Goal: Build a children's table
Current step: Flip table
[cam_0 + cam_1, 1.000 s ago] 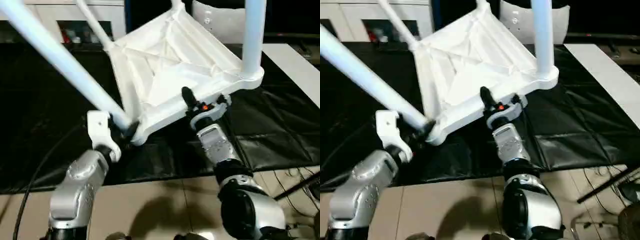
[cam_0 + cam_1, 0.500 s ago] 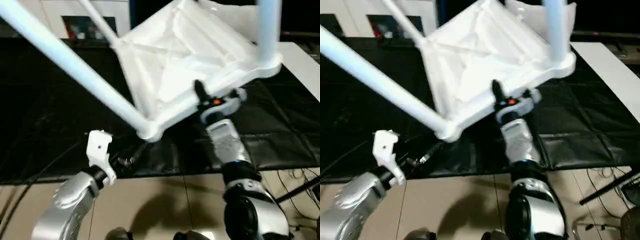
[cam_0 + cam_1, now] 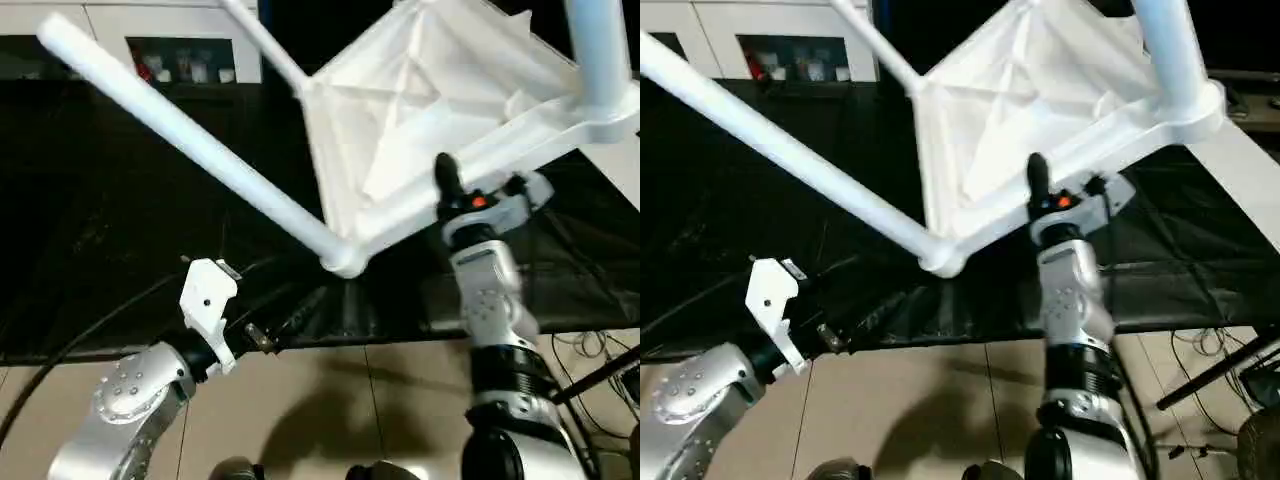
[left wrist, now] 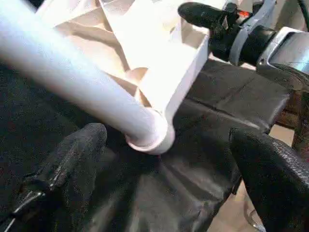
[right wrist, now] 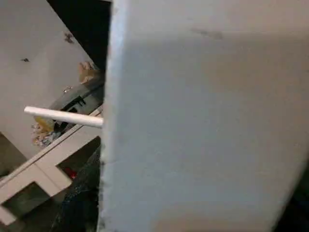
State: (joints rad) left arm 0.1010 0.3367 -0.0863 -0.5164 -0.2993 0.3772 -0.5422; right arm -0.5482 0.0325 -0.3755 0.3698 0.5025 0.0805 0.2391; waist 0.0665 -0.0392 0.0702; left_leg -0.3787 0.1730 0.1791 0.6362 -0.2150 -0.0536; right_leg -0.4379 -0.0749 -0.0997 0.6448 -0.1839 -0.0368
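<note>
Going left to right with the table top [image 3: 420, 110] as the landmark: the left gripper [image 4: 159, 174] sits below and just off the top's near-left corner socket [image 3: 345, 262], both black fingers [image 4: 67, 164] spread wide with nothing between them, and they don't touch the socket or the leg. The long white leg [image 3: 190, 140] plugged into that socket runs up and away to the left of the top. Another thinner-looking leg [image 3: 262, 40] sticks out from the far corner, and a third leg [image 3: 600, 50] stands up from the right-hand corner socket. The top itself is tilted up off the black mat [image 3: 90, 230], ribbed underside facing the camera, all plain white plastic with diagonal ribs. The right gripper [image 3: 455, 195] is clamped on the near rim of the top, roughly mid-edge, one black finger poking up over the rib side. My guess on handling: hollow plastic, pretty light, stiff enough, but smooth and slippery, and with legs sticking out it'll want to swing. I'd grab the rim or right by a socket, not far out on a leg.
</note>
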